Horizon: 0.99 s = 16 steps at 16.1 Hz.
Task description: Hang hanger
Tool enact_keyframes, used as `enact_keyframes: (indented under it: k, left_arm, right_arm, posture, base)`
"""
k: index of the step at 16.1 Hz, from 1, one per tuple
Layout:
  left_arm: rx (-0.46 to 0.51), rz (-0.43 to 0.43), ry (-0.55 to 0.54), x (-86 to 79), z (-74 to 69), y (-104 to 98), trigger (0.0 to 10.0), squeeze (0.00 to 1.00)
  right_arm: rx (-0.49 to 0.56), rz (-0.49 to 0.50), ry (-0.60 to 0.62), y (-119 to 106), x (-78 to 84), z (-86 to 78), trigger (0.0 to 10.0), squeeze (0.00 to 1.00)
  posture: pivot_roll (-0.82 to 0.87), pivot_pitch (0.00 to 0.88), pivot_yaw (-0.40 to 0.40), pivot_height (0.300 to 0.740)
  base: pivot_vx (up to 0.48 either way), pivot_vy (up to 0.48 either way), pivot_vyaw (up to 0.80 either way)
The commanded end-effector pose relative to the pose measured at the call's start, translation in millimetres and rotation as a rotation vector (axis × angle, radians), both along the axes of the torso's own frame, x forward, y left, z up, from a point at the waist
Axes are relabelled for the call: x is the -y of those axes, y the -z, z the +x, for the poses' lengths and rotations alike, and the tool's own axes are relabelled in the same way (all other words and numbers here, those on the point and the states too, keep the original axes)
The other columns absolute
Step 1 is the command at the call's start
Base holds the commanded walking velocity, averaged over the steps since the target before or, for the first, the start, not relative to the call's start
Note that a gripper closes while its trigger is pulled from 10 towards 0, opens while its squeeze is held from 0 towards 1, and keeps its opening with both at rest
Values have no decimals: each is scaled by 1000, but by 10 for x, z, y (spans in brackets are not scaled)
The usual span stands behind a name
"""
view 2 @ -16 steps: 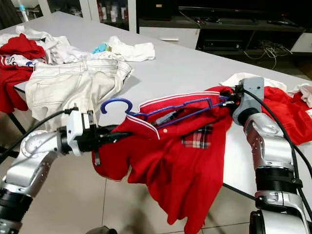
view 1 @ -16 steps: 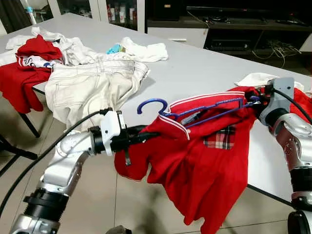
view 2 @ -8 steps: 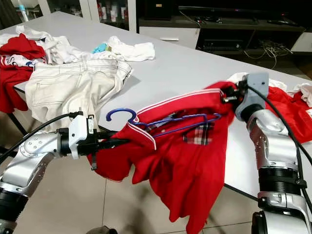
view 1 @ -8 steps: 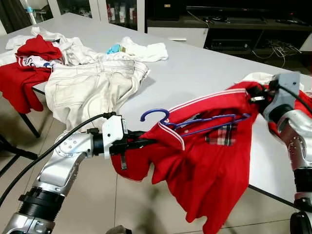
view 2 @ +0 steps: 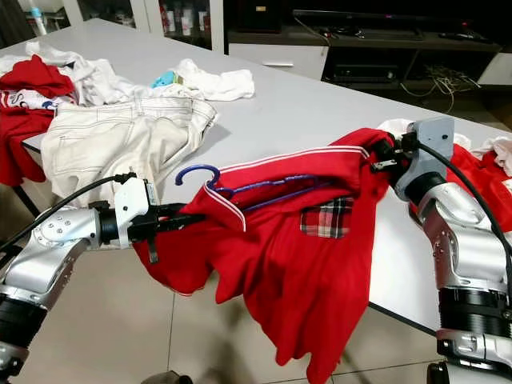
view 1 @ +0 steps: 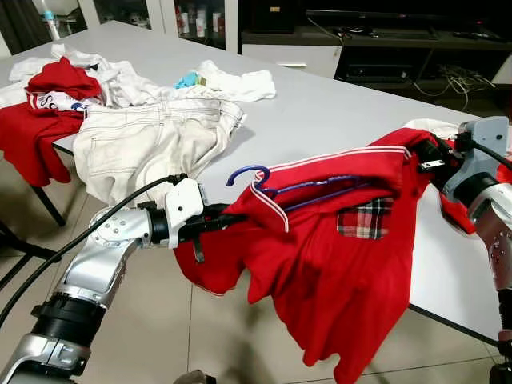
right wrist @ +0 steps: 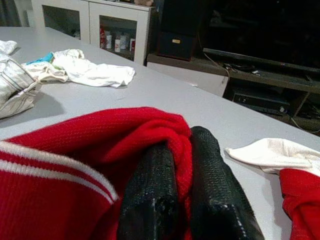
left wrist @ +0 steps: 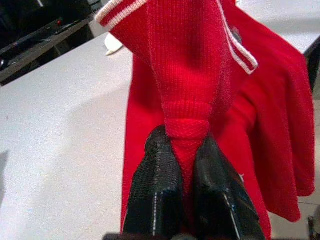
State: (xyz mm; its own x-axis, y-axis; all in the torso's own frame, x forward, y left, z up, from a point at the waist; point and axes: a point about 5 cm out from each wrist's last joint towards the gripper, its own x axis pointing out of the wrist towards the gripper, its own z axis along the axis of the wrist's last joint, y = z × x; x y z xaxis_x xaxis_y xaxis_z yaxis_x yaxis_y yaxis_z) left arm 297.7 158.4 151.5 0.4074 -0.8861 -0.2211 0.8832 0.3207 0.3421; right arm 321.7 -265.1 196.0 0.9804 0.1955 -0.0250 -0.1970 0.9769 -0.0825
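Two grippers stretch a red shirt (view 1: 336, 256) off the grey table's (view 1: 320, 112) near edge: left gripper (left wrist: 186, 150) and right gripper (right wrist: 181, 150) each clamp its fabric, a blue hanger (view 1: 296, 186) threaded through the collar.

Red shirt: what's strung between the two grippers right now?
In the left eye view, the red polo shirt spans from left gripper to right gripper, with the blue hanger inside its collar.
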Motion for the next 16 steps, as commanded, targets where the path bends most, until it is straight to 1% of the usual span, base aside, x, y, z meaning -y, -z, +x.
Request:
enact_keyframes:
  k: [1,3,4,5,6,7,8,9,11,13,14,15,16]
  left_arm:
    - [16,14,-15,-29,31,-36,10000,0]
    - [23,58,-49,-62,86,0,10000,0]
    - [23,58,-45,-59,86,-2,10000,0]
    - [31,56,-66,-56,123,-16,10000,0]
    - [61,86,-126,-67,206,-15,10000,0]
    - [75,89,-151,-71,241,-21,10000,0]
    - [101,80,-199,-69,311,-55,10000,0]
    - [111,75,-217,-65,339,-73,10000,0]
    - [125,50,-257,-60,394,-119,10000,0]
    - [169,14,-317,-58,477,-198,10000,0]
    - [187,-4,-336,-53,506,-229,10000,0]
    - [209,-57,-346,-27,526,-294,10000,0]
    - [215,-78,-345,-15,529,-316,10000,0]
  right_arm:
    - [46,5,34,-131,112,-51,10000,0]
    - [85,33,-52,-233,34,-110,10000,0]
    - [89,34,-56,-247,27,-115,10000,0]
    - [108,51,-95,-302,-27,-134,10000,0]
    - [122,58,-193,-353,-150,-187,10000,0]
    - [125,55,-221,-365,-194,-207,10000,0]
    - [120,41,-246,-363,-255,-228,10000,0]
    - [114,32,-251,-356,-274,-233,10000,0]
    - [101,18,-249,-333,-303,-236,10000,0]
    - [79,-14,-187,-319,-298,-226,10000,0]
    - [63,-36,-149,-304,-279,-215,10000,0]
    - [29,-68,-49,-258,-204,-173,10000,0]
    - [18,-75,-10,-241,-171,-157,10000,0]
  posture:
    - [-53,0,-19,740]
    - [-53,0,-19,740]
    - [-53,0,-19,740]
    - [-61,0,-14,740]
    - [-61,0,-14,740]
    - [-61,0,-14,740]
    - [-61,0,-14,740]
    - [-61,0,-14,740]
    - [-64,0,-13,740]
    - [-68,0,-10,740]
    - [-68,0,-10,740]
    - [-71,0,-8,740]
    - [-71,0,-8,740]
  base:
    - [0,0,0]
    - [0,0,0]
    - [0,0,0]
    - [0,0,0]
    - [0,0,0]
    - [0,0,0]
    - [0,0,0]
    - [0,0,0]
    - [0,0,0]
    - [0,0,0]
    - [0,0,0]
    - [0,0,0]
    - [0,0,0]
